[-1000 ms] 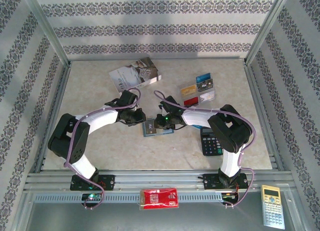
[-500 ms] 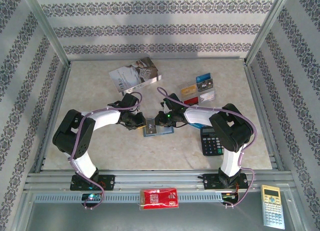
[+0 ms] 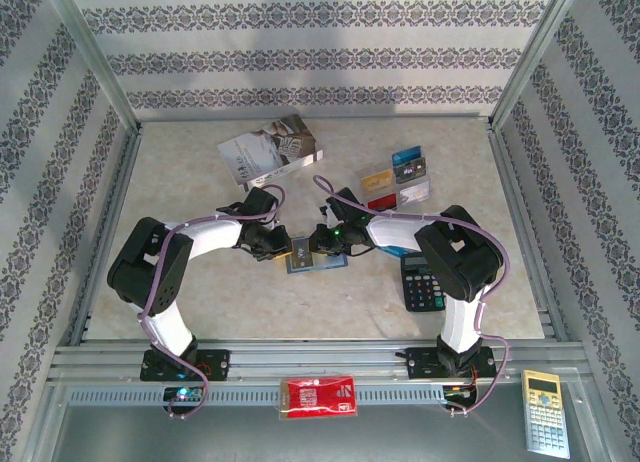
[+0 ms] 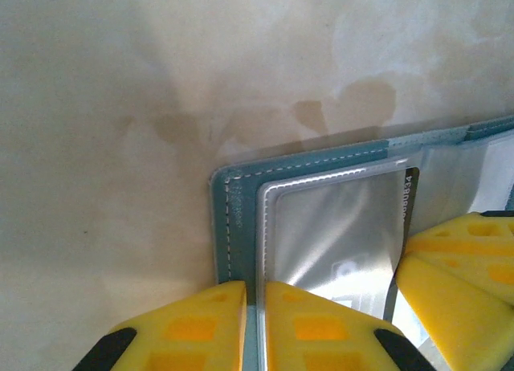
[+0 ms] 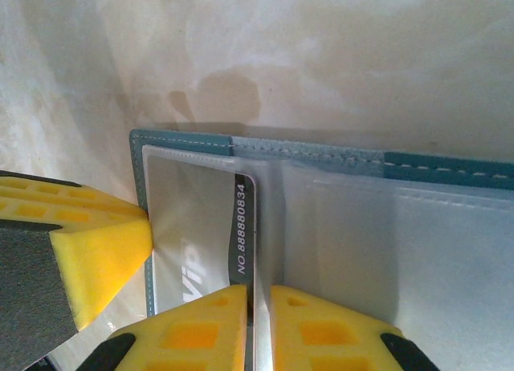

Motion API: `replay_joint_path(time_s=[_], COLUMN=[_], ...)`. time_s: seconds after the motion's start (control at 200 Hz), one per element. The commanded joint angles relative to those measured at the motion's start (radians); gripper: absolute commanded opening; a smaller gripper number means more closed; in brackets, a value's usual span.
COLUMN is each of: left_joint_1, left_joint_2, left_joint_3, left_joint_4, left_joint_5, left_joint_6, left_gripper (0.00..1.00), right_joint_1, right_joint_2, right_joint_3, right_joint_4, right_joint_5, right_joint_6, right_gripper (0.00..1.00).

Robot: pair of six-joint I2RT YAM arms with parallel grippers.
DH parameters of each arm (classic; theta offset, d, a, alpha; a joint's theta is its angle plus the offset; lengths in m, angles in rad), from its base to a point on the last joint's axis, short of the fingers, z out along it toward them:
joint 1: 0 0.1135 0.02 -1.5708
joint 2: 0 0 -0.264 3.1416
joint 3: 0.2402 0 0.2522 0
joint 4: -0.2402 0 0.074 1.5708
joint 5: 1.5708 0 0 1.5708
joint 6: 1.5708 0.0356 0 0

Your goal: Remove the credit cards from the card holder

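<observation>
The blue-grey card holder [image 3: 318,262] lies open on the table between my two arms. My left gripper [image 3: 284,247] is low at its left end. In the left wrist view it [image 4: 255,327] is shut on the card holder's [image 4: 233,218] stitched edge beside a clear pocket. My right gripper [image 3: 322,244] meets it from the right. The right wrist view shows it [image 5: 259,327] shut on the edge of a dark credit card [image 5: 242,226] marked "VIP" that sits in the card holder's [image 5: 418,166] left pocket. The pocket to the right looks empty.
Several credit cards [image 3: 396,181] lie in a group at the back right. A grey-white book [image 3: 272,149] sits at the back, a black calculator [image 3: 422,280] right of the holder. A red packet [image 3: 318,395] and a pale calculator [image 3: 545,413] rest in front of the table.
The left gripper has dropped a little onto the card holder. The left arm's elbow has shifted right. The holder stays where it was.
</observation>
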Motion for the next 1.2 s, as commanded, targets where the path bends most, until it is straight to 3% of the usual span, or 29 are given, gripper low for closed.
replay_joint_path(time_s=[0.0, 0.72, 1.004, 1.199], left_joint_1=[-0.01, -0.01, -0.01, -0.007], left_joint_2=[0.03, 0.044, 0.047, 0.024], left_joint_3=[-0.009, -0.006, -0.005, 0.006], left_joint_4=[-0.011, -0.025, -0.027, -0.065], left_joint_5=[-0.018, -0.021, -0.022, -0.081], left_joint_6=[0.015, 0.031, 0.03, 0.029], left_gripper=[0.14, 0.11, 0.11, 0.11], right_joint_1=[-0.005, -0.009, -0.009, -0.014], right_joint_2=[0.01, 0.039, 0.034, -0.01], right_joint_3=[0.007, 0.0, -0.005, -0.022], right_joint_4=[0.022, 0.02, 0.051, 0.034], right_joint_5=[-0.027, -0.013, -0.051, 0.009], right_joint_6=[0.009, 0.024, 0.021, 0.011], right_gripper=[0.16, 0.16, 0.09, 0.02])
